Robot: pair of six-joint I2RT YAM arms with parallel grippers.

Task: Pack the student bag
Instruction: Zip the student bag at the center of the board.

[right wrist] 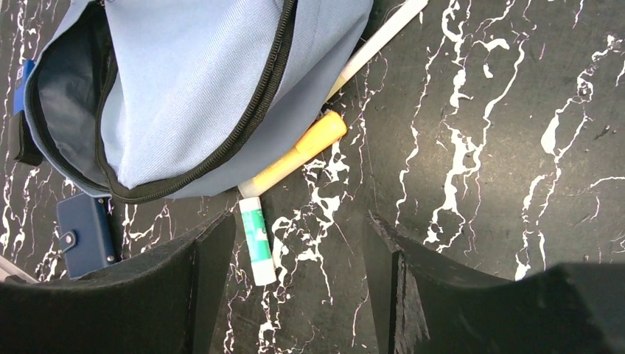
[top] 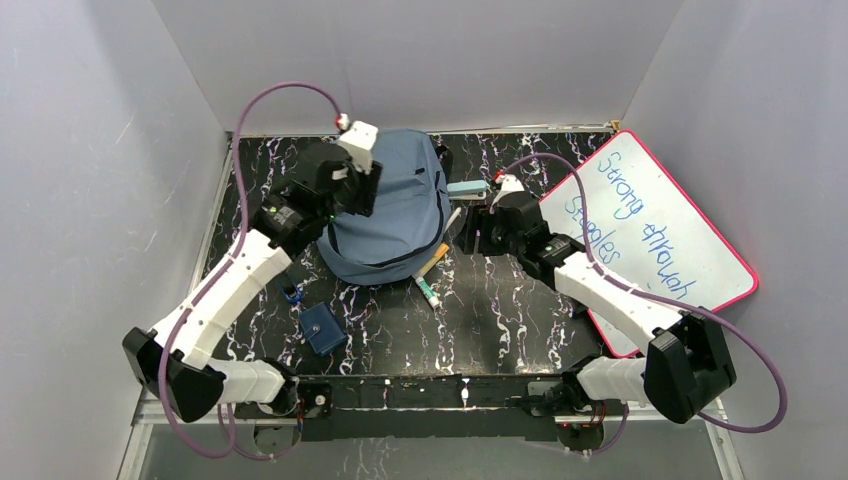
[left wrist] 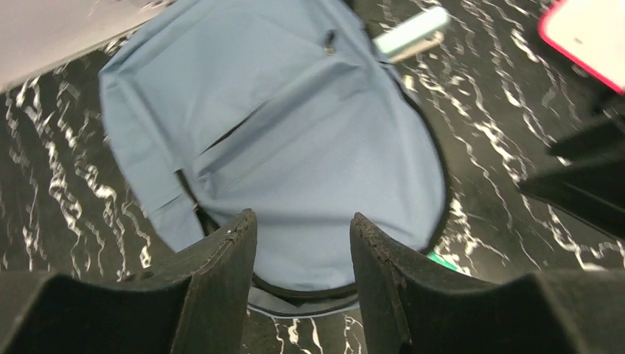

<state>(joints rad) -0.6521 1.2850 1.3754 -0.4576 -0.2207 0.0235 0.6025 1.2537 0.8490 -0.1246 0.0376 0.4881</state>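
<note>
The student bag (top: 400, 210), slate-blue fabric with black zippers, lies at the back middle of the table. Its main zipper gapes at the near end (right wrist: 66, 81). My left gripper (top: 358, 200) hovers over the bag's left side. In the left wrist view the left gripper (left wrist: 304, 221) stands open above the bag (left wrist: 295, 125), with nothing between its fingers. My right gripper (top: 475, 232) is just right of the bag. Seen from the right wrist, it (right wrist: 301, 221) is open over bare table, with a green-and-white glue stick (right wrist: 256, 240) by its left finger.
An orange marker (right wrist: 295, 155) and a white pen (right wrist: 376, 40) lie against the bag's right edge. A dark-blue pouch (top: 322, 328) sits near the front left. A pale teal stapler (top: 467, 187) lies behind the right gripper. A red-rimmed whiteboard (top: 650, 230) leans at the right.
</note>
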